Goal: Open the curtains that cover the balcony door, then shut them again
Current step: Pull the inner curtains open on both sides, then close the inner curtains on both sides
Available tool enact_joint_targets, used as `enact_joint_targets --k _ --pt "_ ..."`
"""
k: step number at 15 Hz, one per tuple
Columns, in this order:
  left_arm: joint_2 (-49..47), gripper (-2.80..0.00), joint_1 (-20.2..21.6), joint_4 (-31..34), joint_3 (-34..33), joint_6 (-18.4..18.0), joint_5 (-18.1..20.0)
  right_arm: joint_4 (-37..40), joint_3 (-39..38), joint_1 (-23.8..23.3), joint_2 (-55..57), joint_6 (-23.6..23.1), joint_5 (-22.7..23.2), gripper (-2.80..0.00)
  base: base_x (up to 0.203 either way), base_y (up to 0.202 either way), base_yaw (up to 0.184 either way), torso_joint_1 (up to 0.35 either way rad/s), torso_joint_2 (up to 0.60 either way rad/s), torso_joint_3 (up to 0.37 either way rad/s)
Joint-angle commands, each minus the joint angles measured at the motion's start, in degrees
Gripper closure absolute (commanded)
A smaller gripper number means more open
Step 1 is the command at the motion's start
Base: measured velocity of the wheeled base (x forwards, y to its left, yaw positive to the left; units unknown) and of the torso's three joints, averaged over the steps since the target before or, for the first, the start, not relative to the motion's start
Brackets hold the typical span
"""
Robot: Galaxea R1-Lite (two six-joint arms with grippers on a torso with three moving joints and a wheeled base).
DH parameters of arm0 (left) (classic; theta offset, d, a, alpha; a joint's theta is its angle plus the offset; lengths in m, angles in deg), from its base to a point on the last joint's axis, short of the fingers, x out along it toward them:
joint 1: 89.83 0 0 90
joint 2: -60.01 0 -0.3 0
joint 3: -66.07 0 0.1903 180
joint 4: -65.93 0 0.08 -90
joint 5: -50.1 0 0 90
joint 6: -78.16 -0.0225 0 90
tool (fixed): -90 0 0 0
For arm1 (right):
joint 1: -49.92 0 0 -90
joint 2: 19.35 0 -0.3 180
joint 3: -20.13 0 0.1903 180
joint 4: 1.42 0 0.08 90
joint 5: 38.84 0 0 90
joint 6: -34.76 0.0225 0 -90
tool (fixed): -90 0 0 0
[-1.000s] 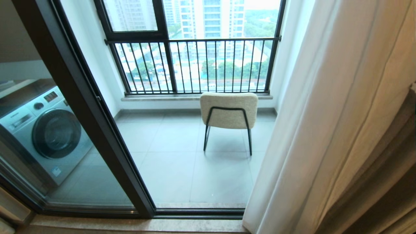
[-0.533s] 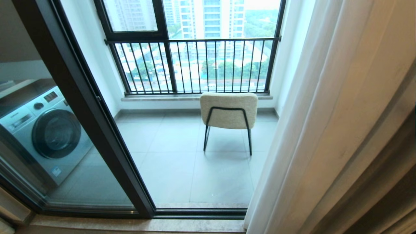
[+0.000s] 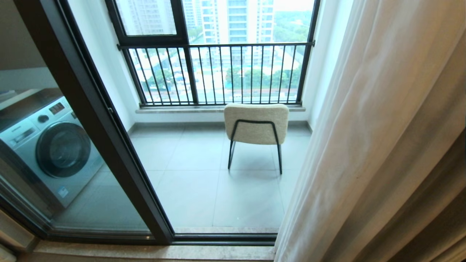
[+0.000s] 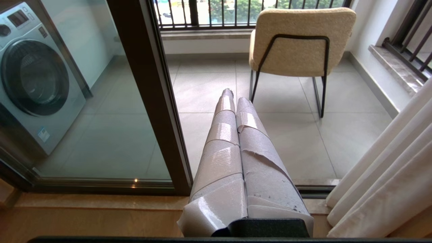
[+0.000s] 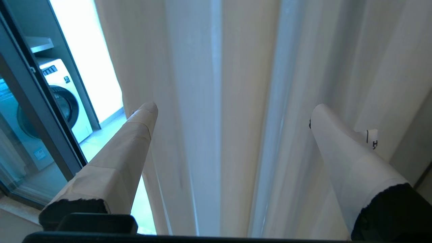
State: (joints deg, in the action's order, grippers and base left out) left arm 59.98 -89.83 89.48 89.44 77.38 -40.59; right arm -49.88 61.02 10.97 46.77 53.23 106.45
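From where I am standing, the curtains (image 3: 367, 138) are hanging bunched at about three o'clock of the doorway, their sheer folds falling to the sill, with a darker, thicker drape (image 3: 437, 203) just behind them toward four o'clock. The balcony door (image 3: 91, 120) is showing its dark frame running from eleven o'clock down to six, with glass at nine o'clock and a washing machine (image 3: 51, 149) behind it. Straight ahead at twelve o'clock a pale chair (image 3: 256, 123) is sitting on the balcony tiles in front of a black railing (image 3: 218, 72).

The right gripper (image 5: 233, 114) is facing the curtain folds with its taped fingers (image 5: 133, 135) spread wide apart, and the fabric (image 5: 216, 101) is passing between them without being pinched: nothing is being grasped. The left gripper (image 4: 233, 101) is resting low in front of the sill with its wrapped fingers pressed together, clenched on nothing, pointing toward the chair.

The doorway is looking uncovered, so I am judging the opening half done and the closing half about to start. The risk is sitting in the grab. The cloth is thin and slippery-looking, so the fingers may be closing on one loose fold that slides out once the arm is pulling toward nine o'clock. They may equally be catching the thick drape along with the sheer panel, dragging the wrong cloth across. A hard tug low down may be straining the top hangings, which I cannot see from here.
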Motion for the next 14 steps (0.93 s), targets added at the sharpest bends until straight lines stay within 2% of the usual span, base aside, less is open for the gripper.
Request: enact_joint_targets --k 1,2,3,8,11,14 --pt "-0.1 0.0 0.0 0.0 0.0 0.0 0.0 0.2 -1.5 0.3 -5.3 0.1 0.3 -2.8 0.0 0.0 0.0 0.0 0.0 0.0" --pt "0.0 0.0 0.0 0.0 0.0 0.0 0.0 0.7 -2.7 0.4 -7.6 0.1 0.3 -2.8 0.0 0.0 0.0 0.0 0.0 0.0" --pt "-0.1 0.0 0.0 0.0 0.0 0.0 0.0 1.0 -4.1 0.5 -9.8 0.1 0.3 0.0 0.0 0.0 0.0 0.0 0.0 0.0" --pt "-0.1 0.0 0.0 0.0 0.0 0.0 0.0 3.7 -9.2 1.4 -19.6 0.0 -0.3 0.0 0.0 0.0 0.0 0.0 0.0 0.0" --pt "0.0 0.0 0.0 0.0 0.0 0.0 0.0 5.2 -12.7 6.8 -23.4 -0.8 -1.3 0.0 0.0 0.0 0.0 0.0 0.0 0.0" --pt "0.0 0.0 0.0 0.0 0.0 0.0 0.0 12.9 -16.4 11.6 -27.6 -7.2 -2.0 0.0 0.0 0.0 0.0 0.0 0.0 0.0"
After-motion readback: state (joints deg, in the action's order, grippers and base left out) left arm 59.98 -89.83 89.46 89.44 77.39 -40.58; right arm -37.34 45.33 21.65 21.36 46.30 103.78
